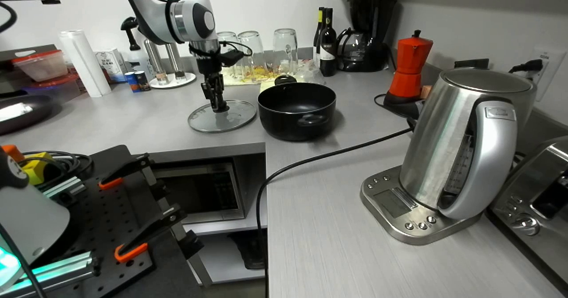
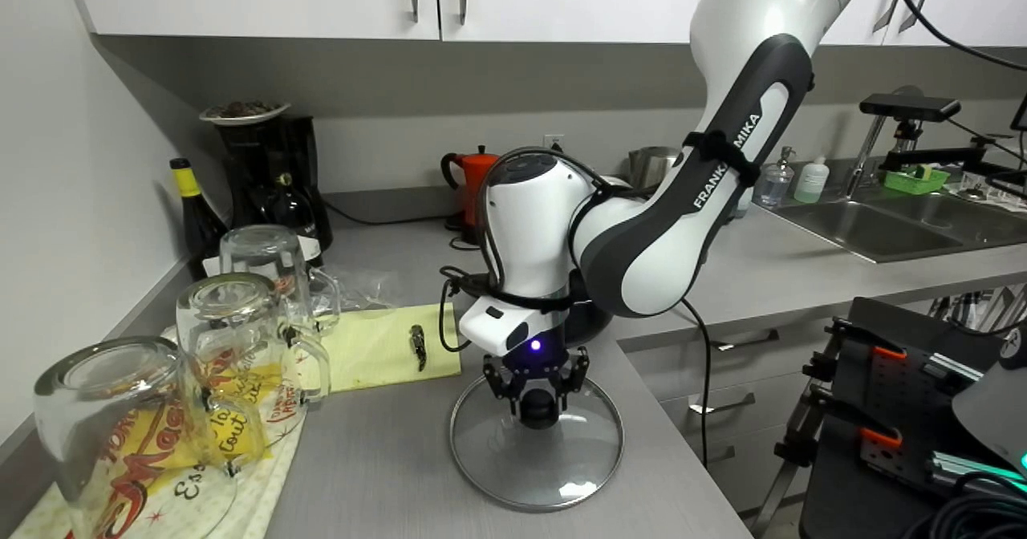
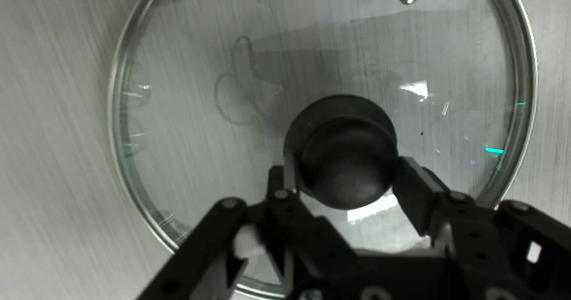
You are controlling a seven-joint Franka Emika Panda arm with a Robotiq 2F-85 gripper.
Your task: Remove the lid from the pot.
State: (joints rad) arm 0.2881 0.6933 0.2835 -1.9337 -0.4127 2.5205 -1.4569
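The glass lid point(image 1: 242, 114) appears to rest flat on the grey counter beside the pot; it also shows in an exterior view point(image 2: 537, 471) and in the wrist view point(image 3: 192, 148). The black pot point(image 1: 295, 120) stands uncovered, its inside dark. In an exterior view the pot point(image 2: 587, 326) is mostly hidden behind the arm. My gripper point(image 1: 220, 107) points straight down over the lid's centre, also in an exterior view point(image 2: 539, 411). In the wrist view the gripper's fingers point(image 3: 345, 170) sit on both sides of the black knob point(image 3: 350, 161) and appear to touch it.
Upside-down glass mugs point(image 2: 233, 338) stand on a cloth near the wall. The steel kettle point(image 1: 461, 143), red moka pot point(image 1: 409, 63) and coffee maker point(image 1: 370, 32) stand further along. A black cable point(image 1: 337, 151) crosses the counter near its inner corner point(image 1: 266, 149).
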